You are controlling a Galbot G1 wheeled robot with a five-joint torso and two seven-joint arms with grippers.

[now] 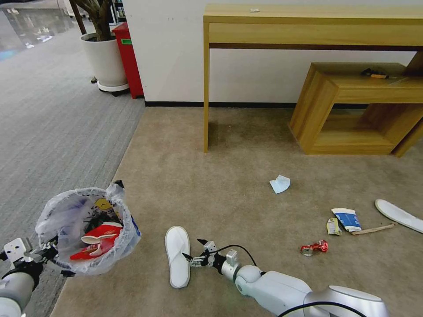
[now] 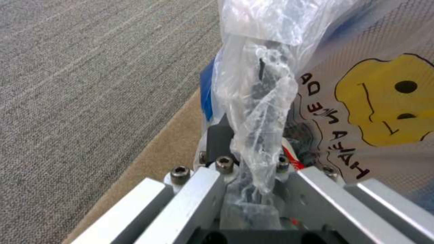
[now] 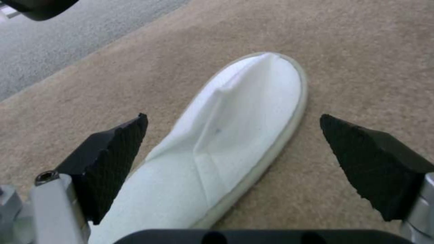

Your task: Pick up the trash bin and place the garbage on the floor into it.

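Note:
The trash bin [image 1: 88, 229], lined with a crinkly printed bag, hangs at the lower left with red wrappers [image 1: 99, 244] inside. My left gripper [image 1: 48, 254] is shut on its rim and bag [image 2: 257, 118]. A white slipper [image 1: 177, 255] lies flat on the beige floor [image 1: 229, 176]. My right gripper [image 1: 194, 249] hovers open just to its right. In the right wrist view its black pads [image 3: 117, 152] stand on either side of the slipper [image 3: 253, 112], above it. More garbage lies to the right: a pale tissue [image 1: 280, 183], a paper cup [image 1: 346, 219], a crushed can [image 1: 313, 247], a wooden stick [image 1: 373, 229] and a second slipper [image 1: 398, 214].
A tall wooden desk [image 1: 308, 26] and a low wooden shelf unit [image 1: 352, 110] stand against the far wall. Grey striped carpet [image 1: 53, 123] covers the left side, with a white planter [image 1: 103, 57] and a red box [image 1: 128, 57] at its far end.

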